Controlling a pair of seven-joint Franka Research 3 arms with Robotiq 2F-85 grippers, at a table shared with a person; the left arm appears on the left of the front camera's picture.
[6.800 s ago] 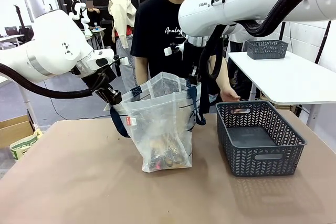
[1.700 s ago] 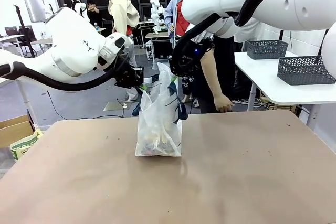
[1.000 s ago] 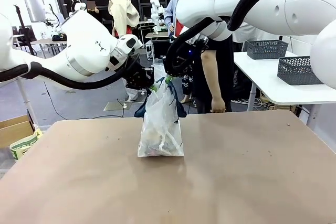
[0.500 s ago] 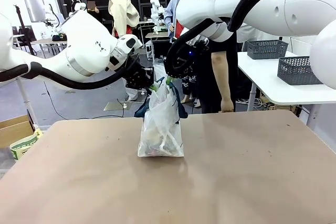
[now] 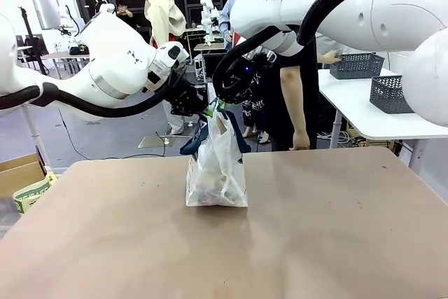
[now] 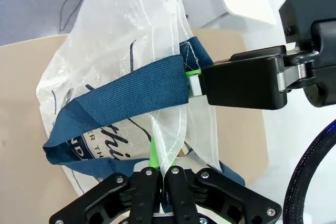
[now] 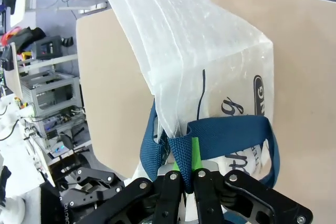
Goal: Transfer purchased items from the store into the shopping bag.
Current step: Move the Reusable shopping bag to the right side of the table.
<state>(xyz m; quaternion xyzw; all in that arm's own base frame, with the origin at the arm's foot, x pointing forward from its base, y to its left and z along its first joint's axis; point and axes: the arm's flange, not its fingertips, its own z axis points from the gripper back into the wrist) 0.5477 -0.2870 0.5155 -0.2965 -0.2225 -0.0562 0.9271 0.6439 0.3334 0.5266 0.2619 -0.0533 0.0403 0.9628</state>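
The shopping bag, clear plastic with navy straps, stands on the brown table, its top pinched together between both arms. Tan and dark purchased items show dimly through its bottom. My left gripper is shut on the bag's clear rim, with its black fingers pressed together. My right gripper is shut on a navy strap; in the left wrist view that right gripper clamps the same strap. The store, a dark grey slotted basket, sits on a white side table.
A person stands behind the table and reaches a hand toward a second grey basket on the white side table. A cardboard box sits on the floor at left.
Since several seconds ago the basket has left the brown table and the bag's wide mouth has been drawn shut. In the last second both grippers barely moved; the person turned toward the side table.
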